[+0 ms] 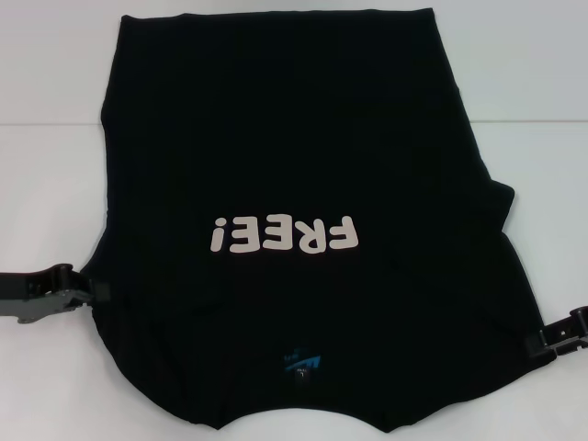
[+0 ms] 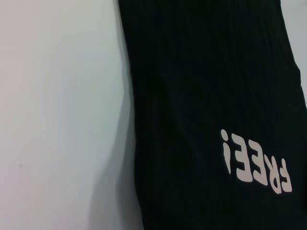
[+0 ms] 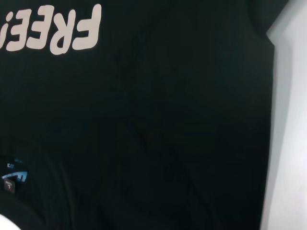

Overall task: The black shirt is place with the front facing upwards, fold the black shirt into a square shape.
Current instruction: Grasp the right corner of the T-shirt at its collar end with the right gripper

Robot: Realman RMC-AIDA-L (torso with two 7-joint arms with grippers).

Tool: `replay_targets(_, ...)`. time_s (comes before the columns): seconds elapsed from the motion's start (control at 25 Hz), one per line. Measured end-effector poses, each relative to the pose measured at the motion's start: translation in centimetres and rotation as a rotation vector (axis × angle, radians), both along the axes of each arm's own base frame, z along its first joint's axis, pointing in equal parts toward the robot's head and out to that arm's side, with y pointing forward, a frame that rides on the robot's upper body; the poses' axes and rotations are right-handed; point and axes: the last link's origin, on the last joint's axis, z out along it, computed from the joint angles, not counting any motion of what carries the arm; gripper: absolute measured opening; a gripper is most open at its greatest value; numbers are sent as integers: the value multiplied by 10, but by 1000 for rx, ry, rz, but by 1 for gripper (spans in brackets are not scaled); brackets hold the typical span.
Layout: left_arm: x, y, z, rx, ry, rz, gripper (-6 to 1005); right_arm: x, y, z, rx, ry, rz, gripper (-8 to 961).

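Note:
The black shirt lies front up on the white table, its white "FREE!" print upside down to me and the blue neck label near the front edge. My left gripper is at the shirt's left edge by the shoulder, shut on the cloth, which is drawn out to a point there. At the right shoulder edge my right gripper is part open, not yet shut on the cloth. The left wrist view shows the shirt and its print. The right wrist view shows the shirt and its label. No fingers show in either wrist view.
Bare white table surrounds the shirt on the left, right and far side. A sleeve corner sticks out on the shirt's right side. The collar edge is in view near the bottom of the head view.

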Motion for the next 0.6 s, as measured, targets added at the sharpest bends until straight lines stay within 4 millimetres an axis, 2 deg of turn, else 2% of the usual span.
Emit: replay_targets(0.6,1,1,0,1,-5,6,56,-15,6,-18,-20,12,31,624)
